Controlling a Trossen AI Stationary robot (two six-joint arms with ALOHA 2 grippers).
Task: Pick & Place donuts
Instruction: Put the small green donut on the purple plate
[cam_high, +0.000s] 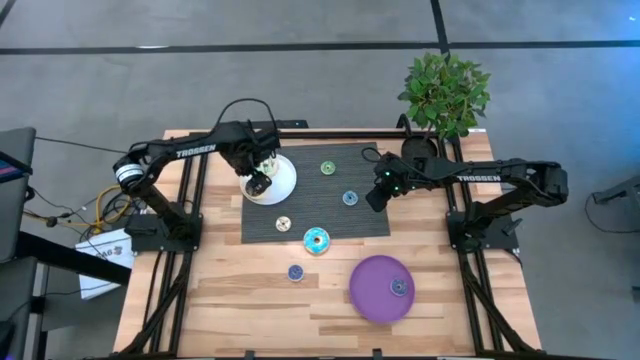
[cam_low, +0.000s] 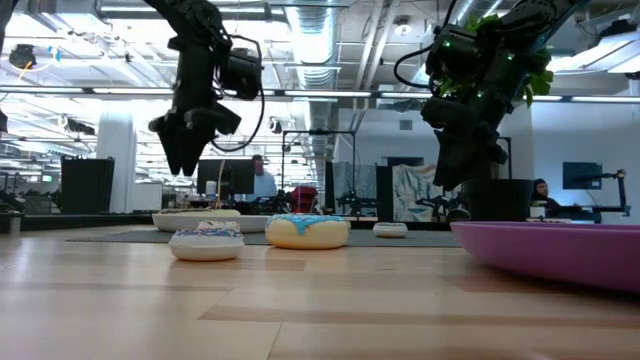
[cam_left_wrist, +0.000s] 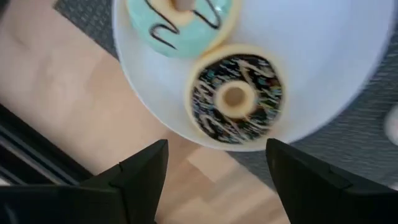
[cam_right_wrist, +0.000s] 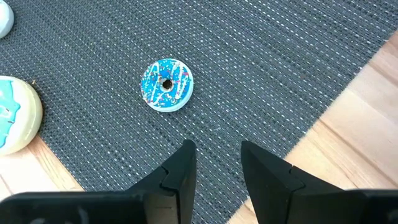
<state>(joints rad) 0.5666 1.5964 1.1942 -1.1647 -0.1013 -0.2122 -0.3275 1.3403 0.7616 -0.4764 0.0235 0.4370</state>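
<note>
My left gripper (cam_high: 260, 183) hangs open above the white plate (cam_high: 284, 186), clear of it. On that plate lie a dark-iced donut (cam_left_wrist: 235, 99) and a teal donut with dark drizzle (cam_left_wrist: 180, 15). My right gripper (cam_high: 378, 195) hovers open over the dark mat (cam_high: 360, 222), beside a small blue donut (cam_right_wrist: 166, 85) that lies flat on the mat. Also on the mat are a green donut (cam_high: 327, 168), a cream donut (cam_high: 283, 223) and a larger teal donut (cam_high: 316, 240). A purple-blue donut (cam_high: 295, 272) lies on the bare wood. One more donut (cam_high: 398, 287) rests on the purple plate (cam_high: 372, 300).
A potted plant (cam_high: 445, 90) stands at the table's far right corner, behind my right arm. The purple plate sits near the table's near edge, right of centre. Bare wood (cam_high: 230, 300) lies on the near left of the table.
</note>
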